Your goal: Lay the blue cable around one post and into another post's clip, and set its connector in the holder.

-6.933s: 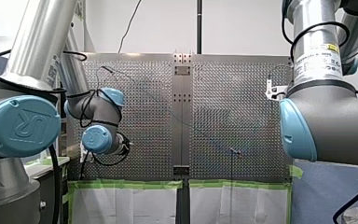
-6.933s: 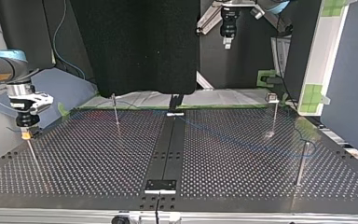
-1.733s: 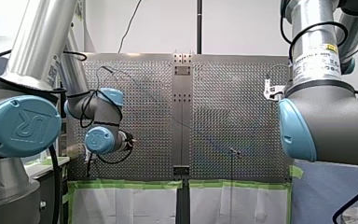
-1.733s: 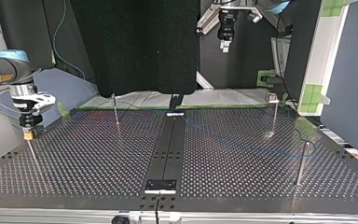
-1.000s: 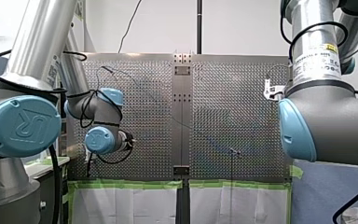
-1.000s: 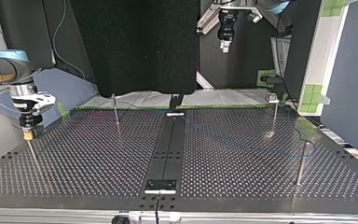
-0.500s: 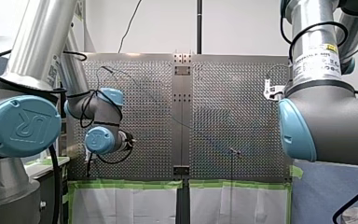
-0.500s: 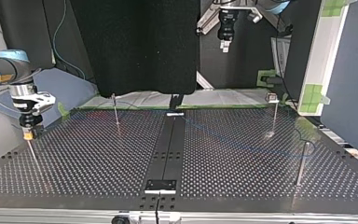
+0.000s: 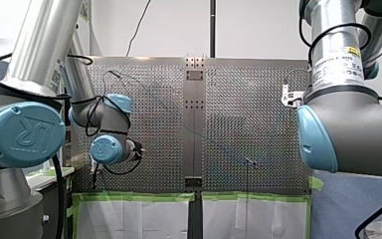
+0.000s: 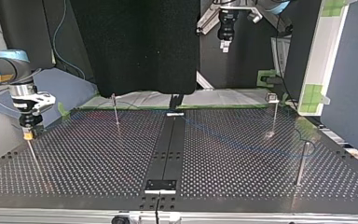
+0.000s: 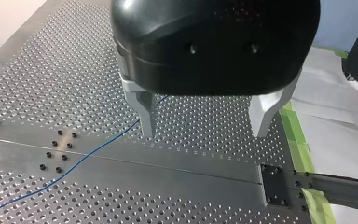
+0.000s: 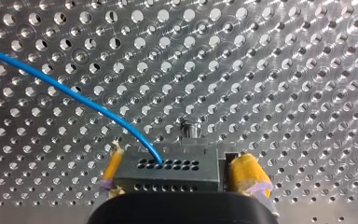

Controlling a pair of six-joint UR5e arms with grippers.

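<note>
In the right wrist view the blue cable (image 12: 74, 93) runs over the perforated plate and ends in a grey connector block (image 12: 168, 170) with rows of small holes. My right gripper (image 12: 179, 161) is open and straddles that block, with a dark gap beside one of its yellow pads (image 12: 247, 172). In the top view the right gripper (image 10: 28, 134) sits on top of a thin post (image 10: 32, 154) at the left. My left gripper (image 11: 203, 133) is open and empty, high over the plate, with the cable (image 11: 98, 147) below it.
Three more thin posts stand on the plate: one at the back left (image 10: 115, 109), one with a clip on top (image 10: 274, 114), and one at the right (image 10: 302, 161). A black centre strip (image 10: 168, 149) divides the plate. Green tape (image 9: 129, 196) marks its edge.
Nothing has moved over the last second. Compared with several seconds ago, my left wrist has turned slightly and its gripper hangs a little lower.
</note>
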